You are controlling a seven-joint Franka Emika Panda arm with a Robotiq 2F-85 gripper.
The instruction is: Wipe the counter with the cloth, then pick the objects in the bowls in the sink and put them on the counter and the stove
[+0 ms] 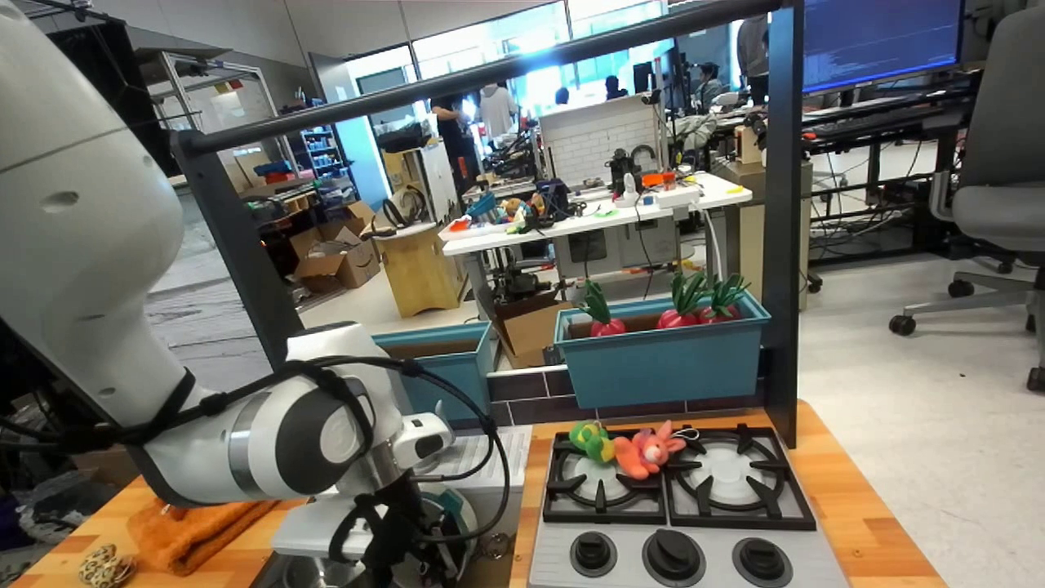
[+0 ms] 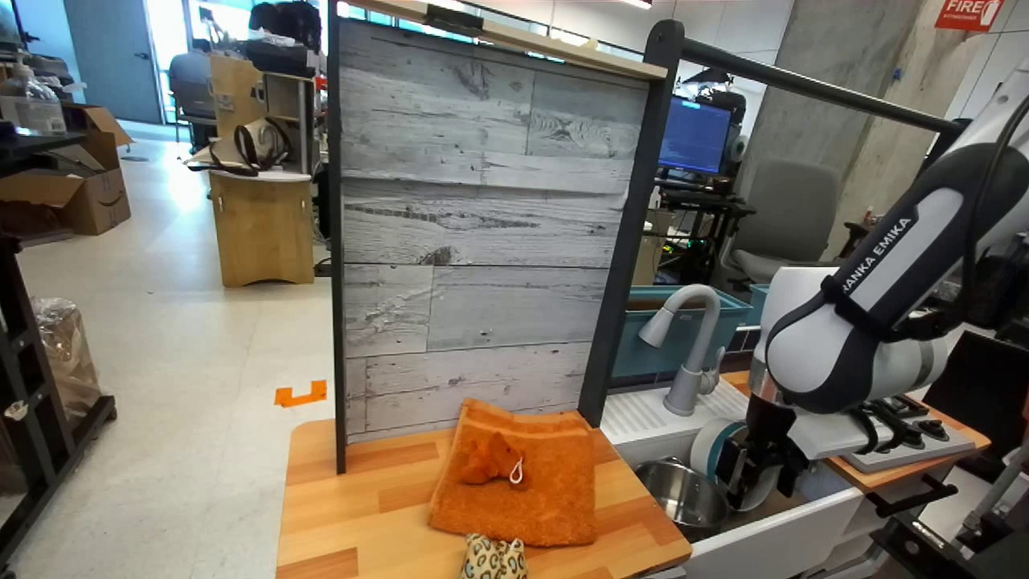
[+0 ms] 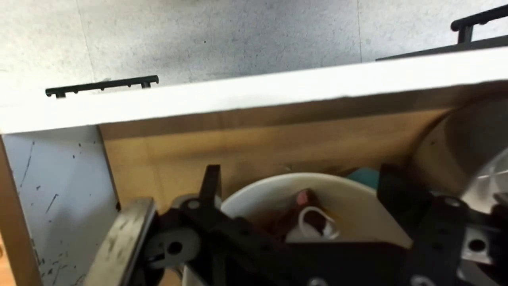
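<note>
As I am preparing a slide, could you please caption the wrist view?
Open gripper at a pale bowl in the sink, with a white-looped toy inside the bowl.

The gripper, its jaws wide apart, is over a pale bowl, in which lies a dark reddish toy. Near the bowl there is a pot.

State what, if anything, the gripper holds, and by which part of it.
Nothing: the gripper stands open at the white bowl, a white-looped toy lying inside.

Rounded white arm, black cables, EMIKA lettering, black claw
</note>
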